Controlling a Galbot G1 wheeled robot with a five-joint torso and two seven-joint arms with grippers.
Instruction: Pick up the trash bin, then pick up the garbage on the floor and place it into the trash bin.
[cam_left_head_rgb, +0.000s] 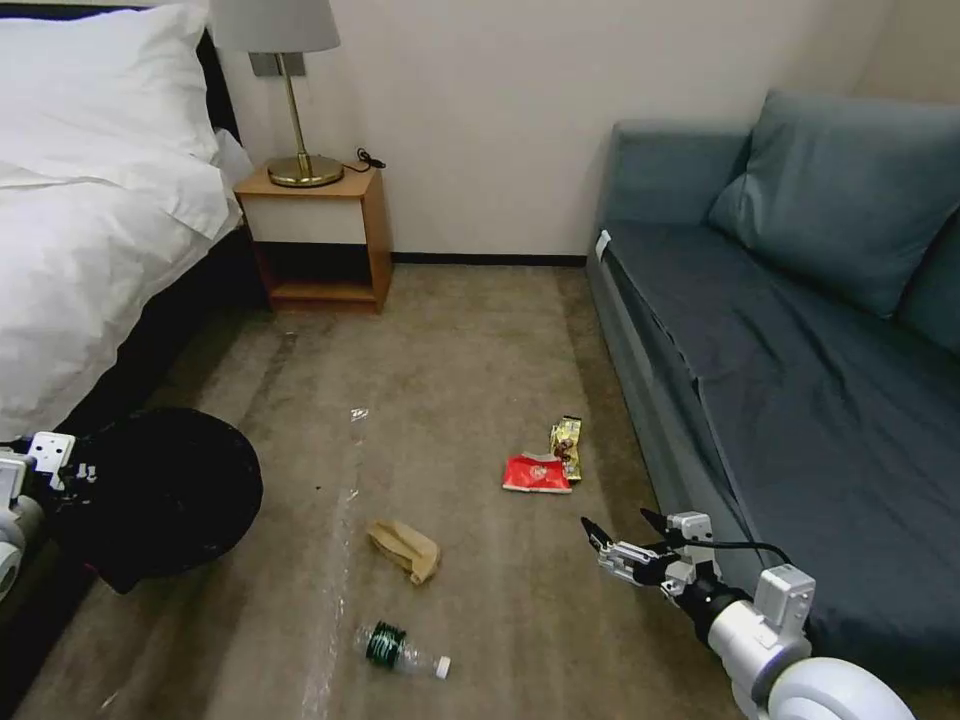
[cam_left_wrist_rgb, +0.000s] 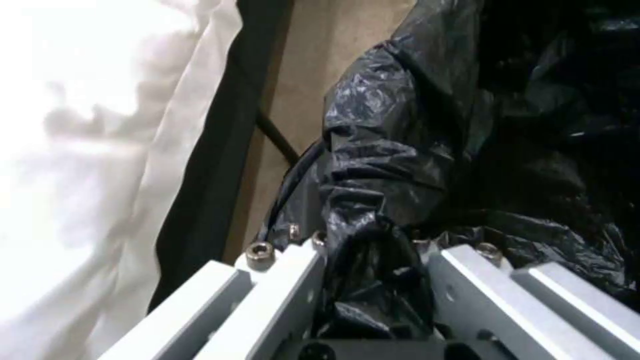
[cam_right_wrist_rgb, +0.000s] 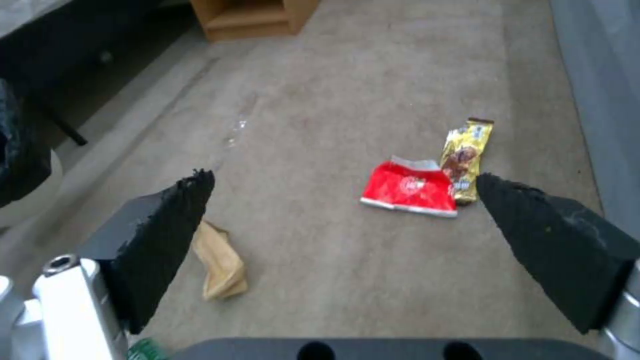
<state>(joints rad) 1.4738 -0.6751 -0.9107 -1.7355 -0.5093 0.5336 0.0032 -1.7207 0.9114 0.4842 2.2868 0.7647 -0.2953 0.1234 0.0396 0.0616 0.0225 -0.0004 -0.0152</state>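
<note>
Left pincer (cam_left_wrist_rgb: 373, 280) clenched on black-bagged trash bin (cam_left_head_rgb: 165, 490) beside bed (cam_left_head_rgb: 90, 260); bin's white body hidden. Right pincer (cam_left_head_rgb: 625, 530) spread wide, above carpet near red packet (cam_right_wrist_rgb: 410, 189). Bottle (cam_left_head_rgb: 400, 648) to the left of it.

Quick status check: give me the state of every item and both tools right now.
Trash bin: held by the left tool, lined with a black bag.
Left tool: shut on the bin's bagged rim.
Right tool: open, empty, above the floor.
Bottle: lying on its side, capped.
Paper bag: crumpled, on floor.
Red packet: flat, touching gold wrapper.
</note>
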